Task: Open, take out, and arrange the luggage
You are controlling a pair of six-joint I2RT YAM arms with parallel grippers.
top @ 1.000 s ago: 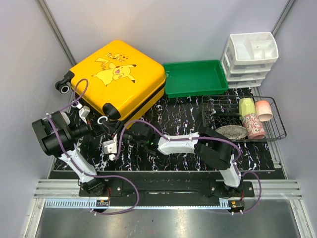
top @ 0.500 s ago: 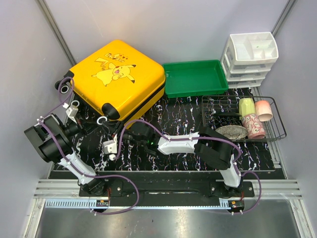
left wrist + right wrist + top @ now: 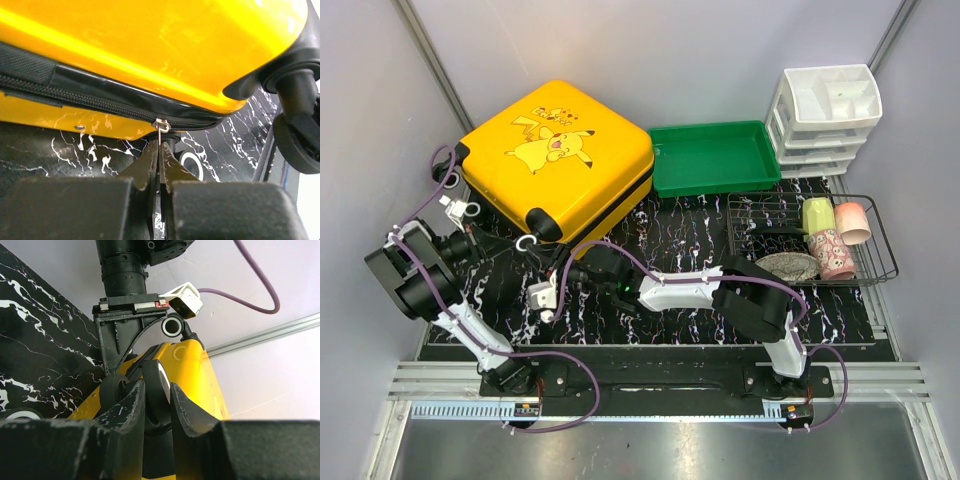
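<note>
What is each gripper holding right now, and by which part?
Left gripper pinches the zipper pull of the luggage. Right gripper clamps one wheel, a finger on each side.

Closed yellow luggage (image 3: pixel 555 160) flat on the marbled table (image 3: pixel 690 235), far left; left gripper (image 3: pixel 478 240) against its near-left edge, right gripper (image 3: pixel 552 268) by a front wheel (white-rimmed); green tray (image 3: pixel 715 165) just right, wire basket (image 3: pixel 760 215) beyond

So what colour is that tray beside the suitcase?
The tray is plain green, best seen from the top camera.
</note>
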